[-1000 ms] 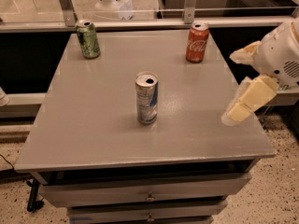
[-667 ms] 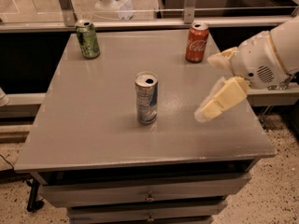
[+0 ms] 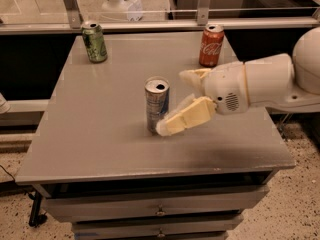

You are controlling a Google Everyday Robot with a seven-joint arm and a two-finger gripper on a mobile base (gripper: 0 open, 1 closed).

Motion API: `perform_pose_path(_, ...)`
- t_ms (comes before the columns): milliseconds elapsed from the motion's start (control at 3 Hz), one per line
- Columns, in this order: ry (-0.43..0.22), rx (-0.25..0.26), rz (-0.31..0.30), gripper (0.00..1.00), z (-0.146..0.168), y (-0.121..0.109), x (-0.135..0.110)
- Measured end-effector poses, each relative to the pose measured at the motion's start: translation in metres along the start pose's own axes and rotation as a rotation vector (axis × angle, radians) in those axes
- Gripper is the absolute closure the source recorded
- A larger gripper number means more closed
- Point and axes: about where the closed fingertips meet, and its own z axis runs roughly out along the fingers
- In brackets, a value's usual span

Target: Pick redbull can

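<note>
Cream fingers (image 3: 187, 116): two are seen, spread wide apart, one higher in the frame and one lower; nothing is clasped between them.
Gripper (image 3: 172, 102): found just right of the frame's centre, low over the grey top, with its opening turned toward the left of the frame.
Lower finger: its tip is seen against the lower right side of the redbull can (image 3: 156, 106); whether the two touch cannot be told.
Upper finger: its tip is set up and to the right of the can's top, apart from it.
Redbull can: stood upright at the centre of the frame, just left of the gripper, at the mouth of the spread fingers and not clasped; its silver top is seen with the dark opening, its body silver and blue.
Arm (image 3: 260, 81): a white rounded housing is carried in from the right edge of the frame, level with the can's upper half.
Table (image 3: 100, 134): a grey flat top on which all three cans are stood; a dark shadow is cast under the arm at the lower right of the top.
Coca-Cola can (image 3: 211, 45): red, upright, placed above and to the right of the gripper, near the far edge.
Green can (image 3: 94, 42): upright in the upper left of the frame, well apart from the gripper and from the redbull can.
Drawers (image 3: 160, 211): grey fronts with small knobs are seen under the top, along the bottom of the frame.
Floor (image 3: 300, 209): speckled, seen at the lower right.
</note>
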Motion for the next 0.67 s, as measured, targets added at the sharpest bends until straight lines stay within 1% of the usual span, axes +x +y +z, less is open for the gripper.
perform_pose_path(333,-0.097,-0.025,-0.006,0.0,0.038,0.009,-0.003)
perform_pose_path(667,-0.126,-0.019,-0.021,0.16,0.059,0.005,0.007)
